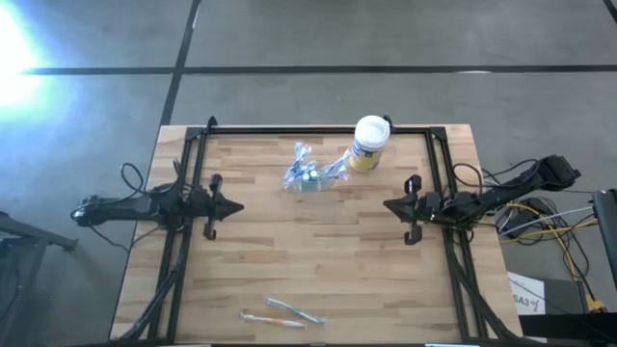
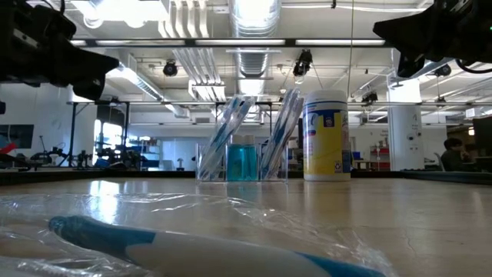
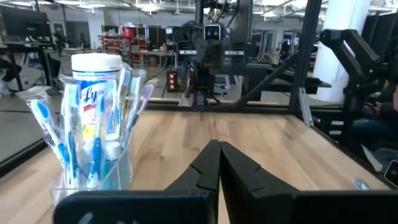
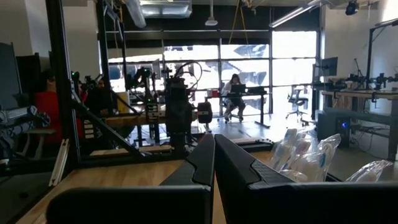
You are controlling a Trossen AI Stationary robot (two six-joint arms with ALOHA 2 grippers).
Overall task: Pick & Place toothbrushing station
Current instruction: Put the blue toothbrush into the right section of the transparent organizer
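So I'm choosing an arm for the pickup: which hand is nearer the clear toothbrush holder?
Left, slightly. The left hand sits to the left of the holder; the right hand sits farther off, past the white canister side.

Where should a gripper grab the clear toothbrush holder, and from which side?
Probably the low clear base of the toothbrushing station, clamped across its narrow width. The wrapped brushes fan upward and outward, so a top-down grasp looks cluttered. The left gripper has the open side; the white canister stands close on the side toward the right gripper. Both grippers are shut, so open first.
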